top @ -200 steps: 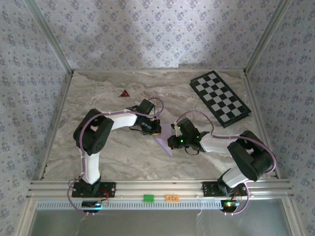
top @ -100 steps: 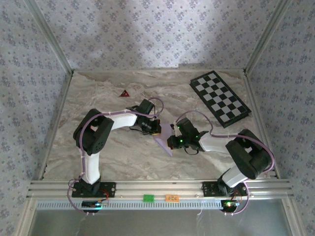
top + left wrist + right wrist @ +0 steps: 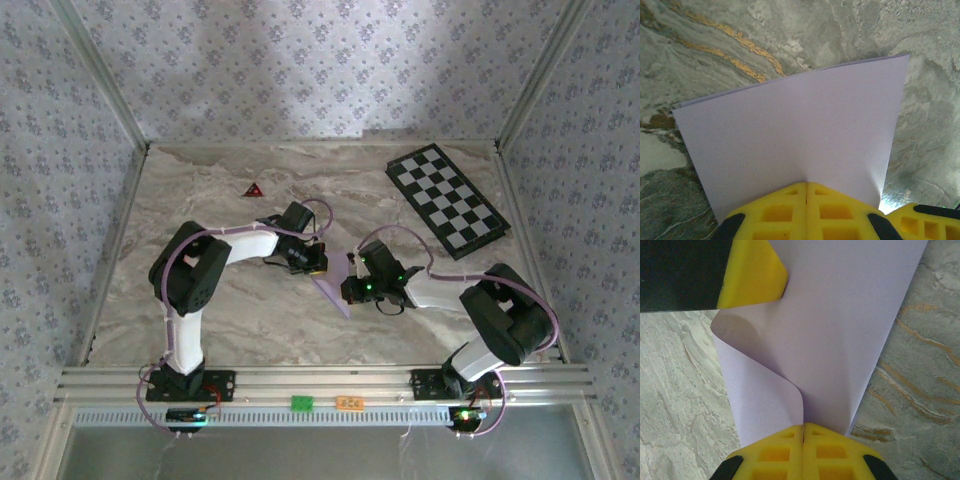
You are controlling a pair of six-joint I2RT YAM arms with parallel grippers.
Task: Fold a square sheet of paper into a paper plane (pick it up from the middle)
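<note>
The square sheet of paper (image 3: pixel 334 283), pale lilac, hangs doubled over between my two grippers above the middle of the table. My left gripper (image 3: pixel 318 266) pinches its upper left edge, yellow jaws pressed together on the sheet (image 3: pixel 795 135). My right gripper (image 3: pixel 350 288) is shut on the opposite edge, where the paper (image 3: pixel 840 340) curls into a loop just beyond the jaws. In the right wrist view the left gripper's yellow fingertip (image 3: pixel 754 274) shows at the top, holding the far end of the sheet. The sheet's lower corner points down toward the table.
A black-and-white checkered board (image 3: pixel 447 198) lies at the back right. A small dark red triangle (image 3: pixel 253 190) sits at the back left. Patterned walls enclose the marble table (image 3: pixel 200 200) on three sides, and an aluminium rail (image 3: pixel 320 380) runs along the near edge.
</note>
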